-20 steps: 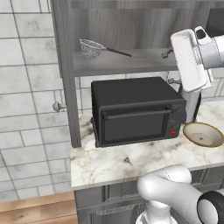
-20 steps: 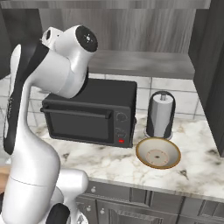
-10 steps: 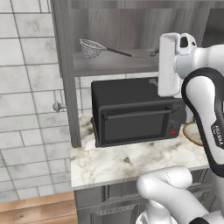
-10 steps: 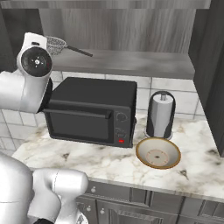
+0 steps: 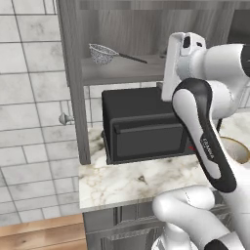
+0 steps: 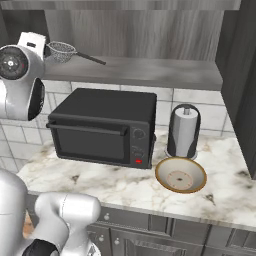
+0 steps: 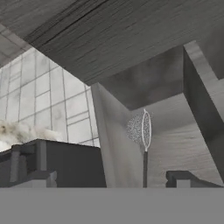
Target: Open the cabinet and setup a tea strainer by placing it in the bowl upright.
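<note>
The cabinet (image 6: 150, 30) stands open above the counter (image 6: 125, 185), so its shelf (image 6: 150, 72) is bare to reach; its door edge with a knob (image 5: 63, 118) hangs at the left. Under the shelf sits the oven (image 6: 105, 127), which leaves the arm only the gap above it to work in. The arm (image 5: 205, 127) is raised to shelf height, apparently to come at the strainer along its handle. The roll holder (image 6: 184, 131) stands beside the oven, and the bowl (image 6: 180, 174) lies in front of it, empty and awaiting the strainer. The strainer (image 5: 103, 53) lies on the shelf's left end, handle pointing right. The gripper (image 7: 100, 178) is spread wide, holding nothing, well short of the strainer
</note>
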Tool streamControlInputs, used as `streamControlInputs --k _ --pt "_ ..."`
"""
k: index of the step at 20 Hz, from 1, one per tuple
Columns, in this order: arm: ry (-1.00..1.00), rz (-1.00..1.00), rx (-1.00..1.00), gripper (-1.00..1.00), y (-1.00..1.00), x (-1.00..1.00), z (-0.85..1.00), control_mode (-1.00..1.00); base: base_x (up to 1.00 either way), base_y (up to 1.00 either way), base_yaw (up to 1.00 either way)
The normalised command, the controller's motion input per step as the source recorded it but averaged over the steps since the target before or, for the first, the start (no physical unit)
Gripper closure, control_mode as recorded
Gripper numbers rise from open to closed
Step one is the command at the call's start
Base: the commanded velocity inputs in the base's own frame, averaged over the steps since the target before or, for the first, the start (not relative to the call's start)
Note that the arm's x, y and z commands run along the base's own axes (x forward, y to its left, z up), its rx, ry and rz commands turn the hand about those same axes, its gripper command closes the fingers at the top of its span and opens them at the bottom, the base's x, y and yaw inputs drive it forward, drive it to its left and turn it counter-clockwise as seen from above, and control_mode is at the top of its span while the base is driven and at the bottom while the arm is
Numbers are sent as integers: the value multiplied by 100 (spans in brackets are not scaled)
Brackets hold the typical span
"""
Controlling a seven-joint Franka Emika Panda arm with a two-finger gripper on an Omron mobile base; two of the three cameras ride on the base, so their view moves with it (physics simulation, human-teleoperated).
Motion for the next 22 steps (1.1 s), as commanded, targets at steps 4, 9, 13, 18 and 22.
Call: streamControlInputs --k 4,9,13,18,22 --pt "11 -27 -3 -100 24 32 0 -100 0 0 0" --pt "9 -21 -1 -100 37 27 0 -100 0 0 0" --pt "1 -8 0 -100 5 5 0 -100 0 0 0" --pt "0 0 0 -100 0 20 0 -100 0 0 0" --pt "0 0 0 -100 2 43 0 -100 0 0 0"
